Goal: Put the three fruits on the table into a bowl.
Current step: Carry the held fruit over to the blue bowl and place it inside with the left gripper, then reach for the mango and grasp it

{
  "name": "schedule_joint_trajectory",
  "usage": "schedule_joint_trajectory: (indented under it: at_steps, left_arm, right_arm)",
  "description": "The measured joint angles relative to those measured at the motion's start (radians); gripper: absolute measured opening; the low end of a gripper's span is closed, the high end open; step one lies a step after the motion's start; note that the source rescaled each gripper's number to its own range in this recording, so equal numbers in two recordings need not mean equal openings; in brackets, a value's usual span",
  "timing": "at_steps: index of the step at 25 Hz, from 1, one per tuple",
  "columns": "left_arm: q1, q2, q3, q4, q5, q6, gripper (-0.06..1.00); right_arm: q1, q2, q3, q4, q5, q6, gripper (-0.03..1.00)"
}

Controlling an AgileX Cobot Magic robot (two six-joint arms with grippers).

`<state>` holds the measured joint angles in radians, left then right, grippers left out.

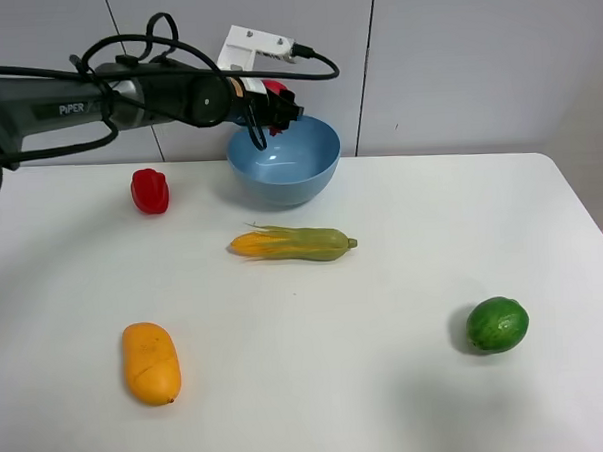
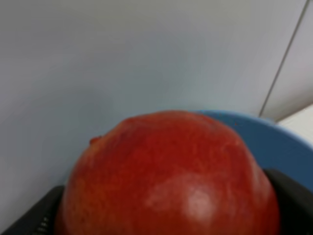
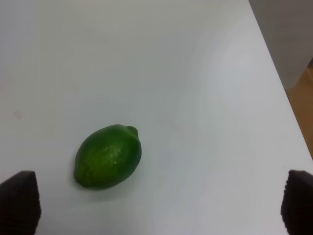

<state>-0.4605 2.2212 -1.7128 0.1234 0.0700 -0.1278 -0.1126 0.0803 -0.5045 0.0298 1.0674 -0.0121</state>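
white table (image 1: 384, 282) under me, i see my left gripper (image 1: 276, 107) clamped on the pomegranate (image 2: 168, 181) above the blue bowl (image 1: 284, 172), right gripper (image 3: 159, 203) spread wide over the lime (image 3: 108, 155), mango (image 1: 151, 362) lying on the left.

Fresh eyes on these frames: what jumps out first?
First, the left gripper clamping a red pomegranate just above the rim of the blue bowl at the back of the white table. Then two bright fruits lying apart on the table: the orange mango front left and the green lime front right.
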Motion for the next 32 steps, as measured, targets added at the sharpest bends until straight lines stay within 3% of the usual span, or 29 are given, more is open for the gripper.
schedule_joint_trajectory:
  at_steps: [6, 7, 9, 10, 12, 16, 21, 24, 26, 32]
  left_arm:
    - [0.000, 0.023, -0.002, -0.014, 0.050, -0.001, 0.25]
    - [0.000, 0.023, -0.002, -0.018, 0.049, -0.001, 0.32]
    - [0.000, 0.023, -0.004, -0.021, 0.035, -0.005, 0.72]
    - [0.000, 0.023, -0.006, -0.022, 0.031, -0.010, 0.83]
    - [0.000, 0.023, -0.005, -0.023, 0.030, -0.039, 0.94]
    - [0.000, -0.027, -0.005, -0.023, 0.111, -0.163, 0.98]
    - [-0.003, -0.204, -0.005, -0.022, 0.442, -0.280, 0.98]
    - [0.000, -0.288, 0.026, -0.022, 0.657, -0.295, 0.98]
    - [0.003, -0.339, 0.090, -0.029, 0.745, -0.296, 0.98]
    - [0.004, -0.524, 0.470, -0.200, 0.665, -0.299, 0.98]
  right_arm:
    - [0.000, 0.000, 0.000, 0.000, 0.000, 0.000, 0.99]
    - [0.000, 0.000, 0.000, 0.000, 0.000, 0.000, 0.99]
    - [0.000, 0.000, 0.000, 0.000, 0.000, 0.000, 0.99]
    - [0.000, 0.000, 0.000, 0.000, 0.000, 0.000, 0.99]
    - [0.000, 0.000, 0.000, 0.000, 0.000, 0.000, 0.99]
    - [0.000, 0.000, 0.000, 0.000, 0.000, 0.000, 0.99]
    - [0.000, 0.000, 0.000, 0.000, 0.000, 0.000, 0.99]
    - [0.000, 0.000, 0.000, 0.000, 0.000, 0.000, 0.99]
    - [0.000, 0.000, 0.000, 0.000, 0.000, 0.000, 0.99]
    - [0.000, 0.000, 0.000, 0.000, 0.000, 0.000, 0.99]
